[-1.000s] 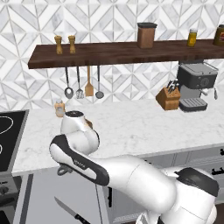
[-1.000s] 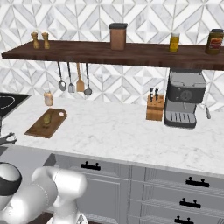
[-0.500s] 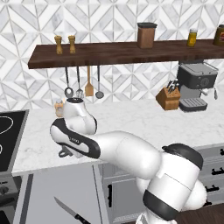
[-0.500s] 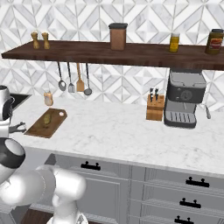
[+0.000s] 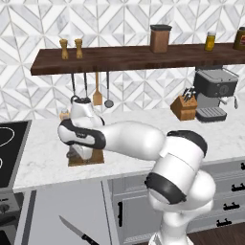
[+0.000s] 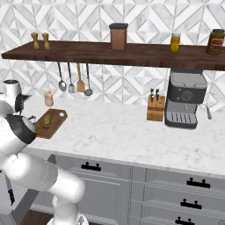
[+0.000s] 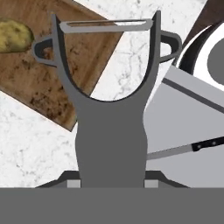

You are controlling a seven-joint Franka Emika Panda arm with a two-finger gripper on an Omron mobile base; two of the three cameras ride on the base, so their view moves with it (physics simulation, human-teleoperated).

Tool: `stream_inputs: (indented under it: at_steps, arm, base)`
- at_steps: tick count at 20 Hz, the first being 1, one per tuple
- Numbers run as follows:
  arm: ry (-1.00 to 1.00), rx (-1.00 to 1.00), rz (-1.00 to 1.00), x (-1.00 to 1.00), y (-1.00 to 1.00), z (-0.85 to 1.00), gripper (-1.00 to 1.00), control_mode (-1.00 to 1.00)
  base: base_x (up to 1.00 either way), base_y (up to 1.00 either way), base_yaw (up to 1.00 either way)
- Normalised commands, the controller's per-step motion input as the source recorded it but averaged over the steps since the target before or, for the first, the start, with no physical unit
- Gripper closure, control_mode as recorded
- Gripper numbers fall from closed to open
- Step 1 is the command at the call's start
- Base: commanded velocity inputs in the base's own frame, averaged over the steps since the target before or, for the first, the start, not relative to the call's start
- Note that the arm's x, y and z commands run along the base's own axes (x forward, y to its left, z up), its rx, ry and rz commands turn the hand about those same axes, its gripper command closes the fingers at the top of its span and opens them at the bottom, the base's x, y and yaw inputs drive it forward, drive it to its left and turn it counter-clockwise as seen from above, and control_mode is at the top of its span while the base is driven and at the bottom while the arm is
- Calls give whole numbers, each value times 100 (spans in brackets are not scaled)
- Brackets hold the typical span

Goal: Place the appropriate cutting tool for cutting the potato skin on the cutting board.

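My gripper (image 7: 111, 181) is shut on the grey metal peeler (image 7: 109, 131), whose loop head points away from the hand. In the hand view, the peeler hangs over the near corner of the dark brown cutting board (image 7: 87, 52) and the marble counter beside it. The yellowish potato (image 7: 13, 35) lies on the board's far left part. From the right base view, the board (image 6: 55, 127) with the potato (image 6: 47, 119) lies at the counter's left end, just right of my arm. The arm's wrist covers much of the board (image 5: 88, 159) in the left base view.
A long black-handled knife (image 5: 76, 230) lies in the open drawer below the counter edge, also seen past the peeler (image 7: 183, 148). A stove top (image 5: 9, 148) borders the counter on the left. A knife block (image 6: 155, 107) and coffee machine (image 6: 185, 99) stand far right.
The arm has swung up from low in front of the cabinets to above the counter, carrying the peeler over the board's near corner. Nothing else has moved.
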Motion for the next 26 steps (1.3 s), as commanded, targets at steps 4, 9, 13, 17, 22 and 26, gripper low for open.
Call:
stream_inputs:
  at_steps: [4, 9, 13, 17, 22, 26]
  arm:
    - [0, -4, -8, 49, -2, -15, 100, -100]
    - [0, -3, -5, 28, 0, -29, 100, -100]
    - [0, 0, -3, 28, -2, -14, 100, -100]
    - [0, 0, -1, 34, -1, -14, 100, -100]
    - [0, -1, 0, 24, -1, -23, 100, -100]
    - [1, 0, 0, 16, -3, -29, 100, -100]
  base:
    - [0, 0, 0]
    - [0, 0, 0]
    - [0, 0, 0]
    - [0, 0, 0]
    - [0, 0, 0]
    - [0, 0, 0]
